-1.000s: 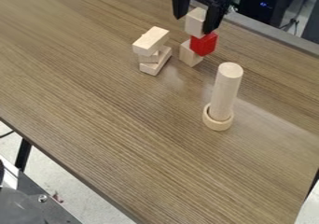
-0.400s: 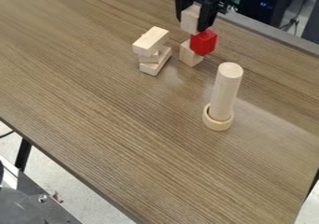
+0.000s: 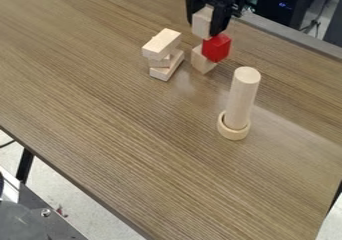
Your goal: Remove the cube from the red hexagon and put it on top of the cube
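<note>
The black gripper (image 3: 203, 27) is hanging down near the top edge of the camera view, right of the middle, and its two fingers are pinching the upper wooden cube (image 3: 202, 23) from opposite sides. That cube is sitting at the top of a small stack, just above the red block (image 3: 216, 47), its lower end meeting the red block's upper left part. The red block is leaning out to the right over the lower wooden block (image 3: 202, 62), which is standing at an angle on the brown table (image 3: 113, 134). Left of this stack, and apart from it, a pale oblong block (image 3: 161, 44) is lying crosswise over a smaller middle block (image 3: 160, 62) and a bottom block (image 3: 167, 70). Nearer the camera, a wooden cylinder (image 3: 242, 99) is standing upright inside a wooden ring (image 3: 233, 134).
</note>
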Tool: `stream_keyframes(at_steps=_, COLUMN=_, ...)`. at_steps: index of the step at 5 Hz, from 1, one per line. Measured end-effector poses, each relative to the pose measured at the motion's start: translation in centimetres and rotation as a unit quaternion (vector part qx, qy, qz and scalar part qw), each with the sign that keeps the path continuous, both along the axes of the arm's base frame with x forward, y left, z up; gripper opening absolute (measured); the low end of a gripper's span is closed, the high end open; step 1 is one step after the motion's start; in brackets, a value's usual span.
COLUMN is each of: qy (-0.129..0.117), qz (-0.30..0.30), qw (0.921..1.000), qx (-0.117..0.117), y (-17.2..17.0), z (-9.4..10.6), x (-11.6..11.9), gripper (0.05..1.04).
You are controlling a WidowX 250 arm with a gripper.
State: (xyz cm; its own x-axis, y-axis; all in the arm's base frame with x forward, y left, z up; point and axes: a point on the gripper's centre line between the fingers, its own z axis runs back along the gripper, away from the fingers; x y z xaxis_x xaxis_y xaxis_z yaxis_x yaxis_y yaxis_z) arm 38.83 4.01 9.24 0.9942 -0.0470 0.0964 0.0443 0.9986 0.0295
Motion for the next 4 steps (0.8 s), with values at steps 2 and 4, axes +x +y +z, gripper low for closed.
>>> stream_keyframes(at_steps=2, qy=-0.010, qz=-0.003, qw=0.9999, qx=-0.006, y=-0.3, z=0.9, x=-0.4, gripper=0.585)
stream_keyframes(at_steps=4, qy=-0.024, qz=-0.002, qw=0.9997, qx=-0.008, y=-0.3, z=2.1, x=0.4, gripper=0.585)
